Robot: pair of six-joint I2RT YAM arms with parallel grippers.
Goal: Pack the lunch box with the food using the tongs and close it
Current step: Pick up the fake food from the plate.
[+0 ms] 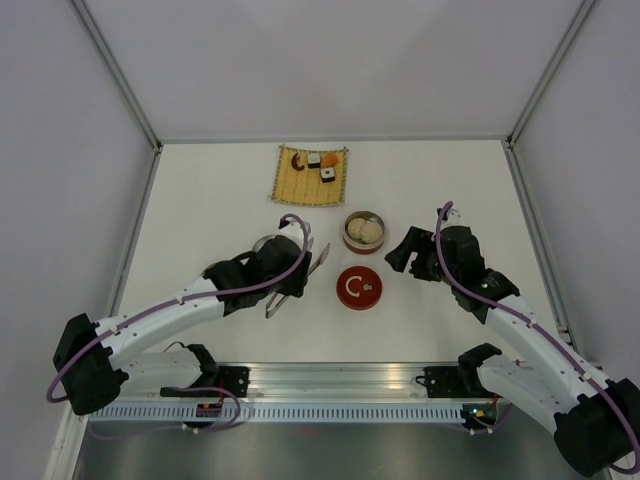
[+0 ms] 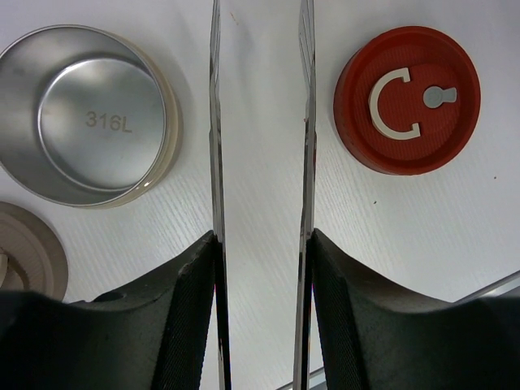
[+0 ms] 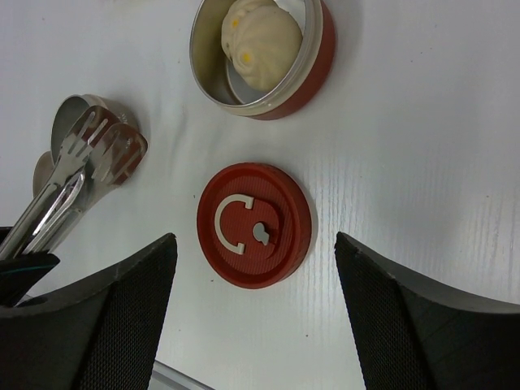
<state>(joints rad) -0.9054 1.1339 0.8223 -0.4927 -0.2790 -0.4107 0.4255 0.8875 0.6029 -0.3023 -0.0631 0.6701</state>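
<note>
My left gripper (image 1: 295,268) (image 2: 262,240) is shut on the tongs (image 2: 215,122), one finger pressing on each thin silver arm, which stand a little apart. The tongs' tips (image 3: 101,142) point toward the far side, left of the red lid (image 1: 359,288) (image 2: 406,99) lying flat on the table. The lunch box (image 1: 363,231) (image 3: 313,61), a red-sided steel tin, holds white buns (image 3: 260,32). More food sits on the yellow mat (image 1: 290,185): black-wrapped rolls (image 1: 327,174), an orange piece (image 1: 334,156) and a dark red-brown piece (image 1: 297,160). My right gripper (image 1: 400,252) (image 3: 254,240) hangs open to the right of the red lid, holding nothing.
An empty steel tin (image 2: 89,114) stands left of the tongs, partly under my left arm (image 1: 240,275) in the top view. A beige ribbed lid (image 2: 24,252) lies beside it. White walls close off the table at the back and on both sides.
</note>
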